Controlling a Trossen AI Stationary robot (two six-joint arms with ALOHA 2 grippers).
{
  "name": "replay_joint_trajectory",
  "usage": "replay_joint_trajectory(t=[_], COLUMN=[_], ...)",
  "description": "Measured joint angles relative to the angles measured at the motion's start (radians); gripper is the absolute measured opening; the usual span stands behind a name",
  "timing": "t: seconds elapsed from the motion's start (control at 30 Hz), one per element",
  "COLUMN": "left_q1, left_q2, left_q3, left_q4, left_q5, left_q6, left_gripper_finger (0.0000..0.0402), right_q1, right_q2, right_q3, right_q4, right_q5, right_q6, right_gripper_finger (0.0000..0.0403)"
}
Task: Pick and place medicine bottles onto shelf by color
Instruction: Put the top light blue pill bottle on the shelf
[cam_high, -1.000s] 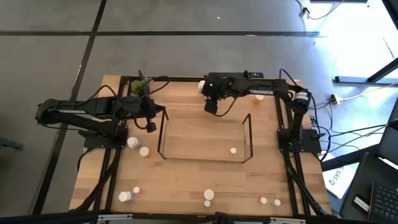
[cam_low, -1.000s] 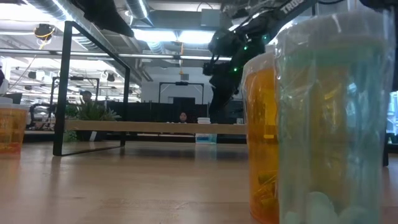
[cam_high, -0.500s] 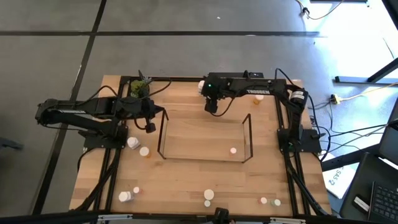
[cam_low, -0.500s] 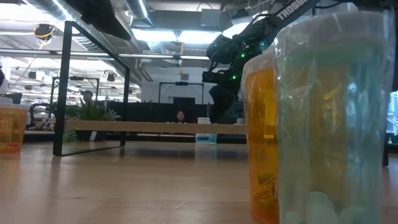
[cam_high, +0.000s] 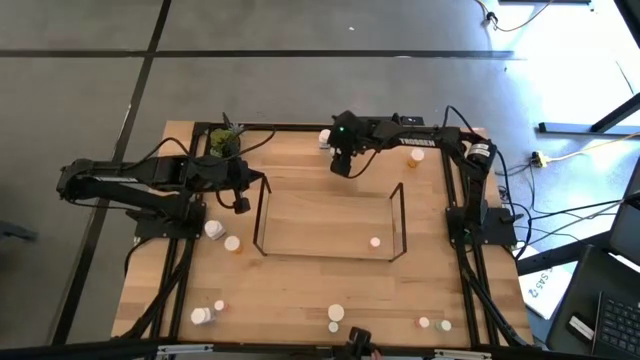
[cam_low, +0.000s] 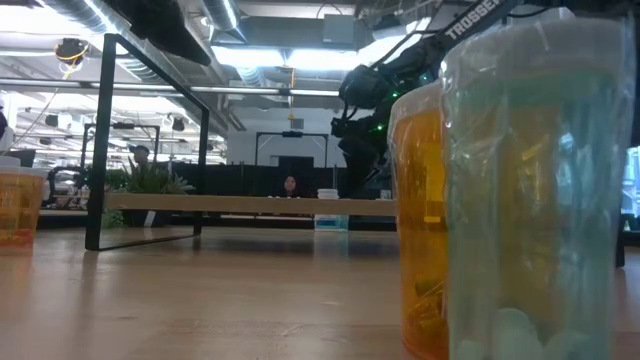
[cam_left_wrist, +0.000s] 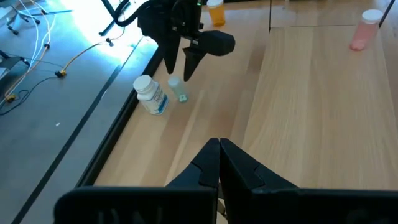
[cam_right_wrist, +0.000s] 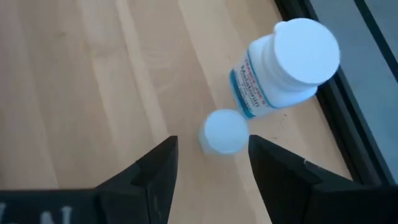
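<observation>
My right gripper (cam_right_wrist: 211, 152) hangs open near the table's far edge, fingers pointing down. It is just above a tiny teal bottle (cam_left_wrist: 179, 89) with a white cap (cam_right_wrist: 224, 131). That bottle stands upright beside a larger white bottle (cam_right_wrist: 286, 68), also seen in the high view (cam_high: 325, 137). My fingers stand either side of the tiny bottle's near side and touch nothing. The black wire shelf (cam_high: 330, 222) stands mid-table with a pink bottle (cam_high: 375, 241) upright on its wood. My left gripper (cam_left_wrist: 219, 160) waits shut at the shelf's left end (cam_high: 241, 203).
More bottles stand left of the shelf (cam_high: 213, 229) and along the near edge (cam_high: 336, 313). Two of them, orange (cam_low: 420, 210) and teal (cam_low: 540, 190), fill the low view's foreground. A potted plant (cam_high: 225, 140) stands at the far left. The black frame (cam_right_wrist: 348, 118) runs just past the white bottle.
My right gripper has moved a little toward the table's far edge and down, closing on the tiny teal bottle, still open. The left arm has kept still.
</observation>
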Motion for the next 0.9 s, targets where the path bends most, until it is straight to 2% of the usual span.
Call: replay_joint_trajectory(t=[0.9], left_q1=[0.0], left_q2=[0.0], left_q3=[0.0], left_q4=[-0.014], left_q5=[0.0], left_q6=[0.0], left_gripper_finger=[0.0], right_q1=[-0.001], right_q2=[0.021], right_q3=[-0.001], right_q4=[0.017], right_q5=[-0.018], right_q6=[-0.001], right_gripper_finger=[0.0198])
